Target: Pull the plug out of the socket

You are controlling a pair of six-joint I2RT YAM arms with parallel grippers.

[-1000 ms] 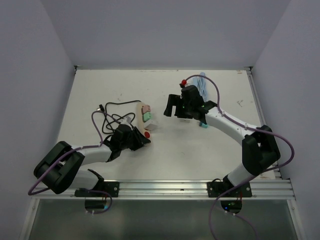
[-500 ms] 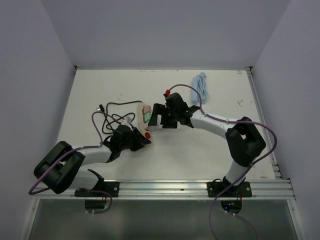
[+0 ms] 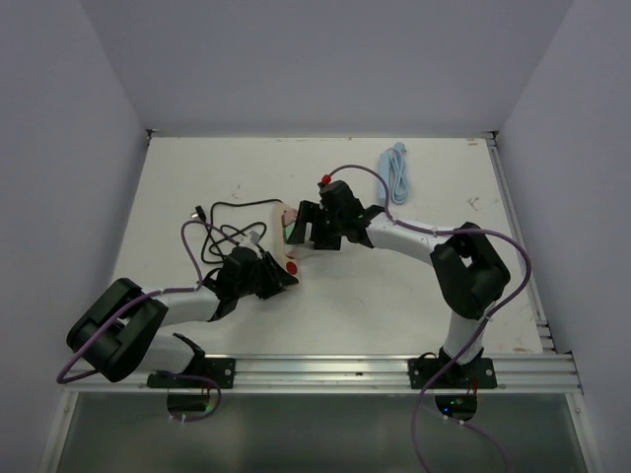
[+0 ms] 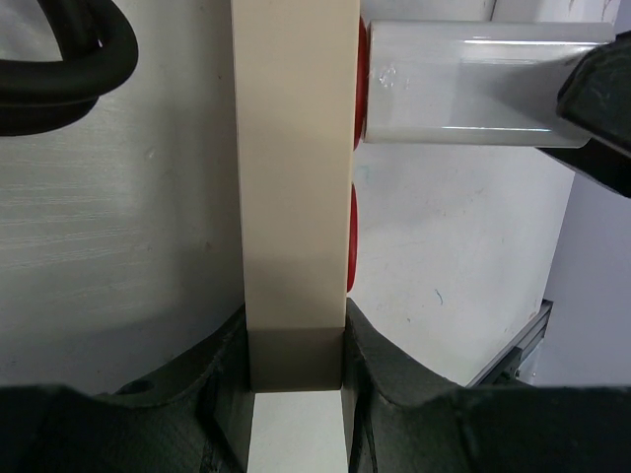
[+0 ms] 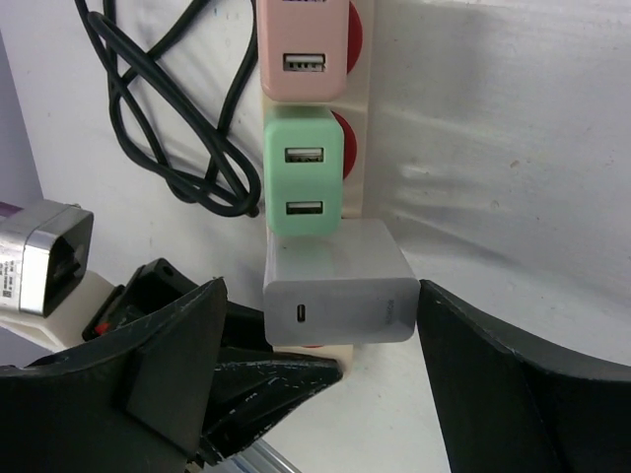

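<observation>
Pulling step: pre-grasp, as I judge it. The white plug (image 5: pixel 340 281) sits fully seated and nothing is drawn out yet.
White plug, place: last in the row on the power strip (image 5: pixel 371 148), at 6 o'clock of the green charger (image 5: pixel 304 172) and the pink charger (image 5: pixel 301 49) in the right wrist view. In the top view it is left of centre on the counter (image 3: pixel 394 286).
White plug, axis: in the left wrist view it juts from the strip's face toward 3 o'clock. Its long axis lies 9 to 3, square to the strip, which runs 12 to 6. Its port end faces the right wrist camera.
Right end effector (image 5: pixel 320 320): spread and straddling the plug, one finger at 9 o'clock of it and one at 3. I cannot tell whether the 3 o'clock finger touches it.
Left end effector (image 4: pixel 294 360): pinching the strip's near end, anchoring it.
Next move: close on the plug's two flanks, then draw straight back along its long axis, away from the strip's face, without rocking. The left hold must resist that pull.
</observation>
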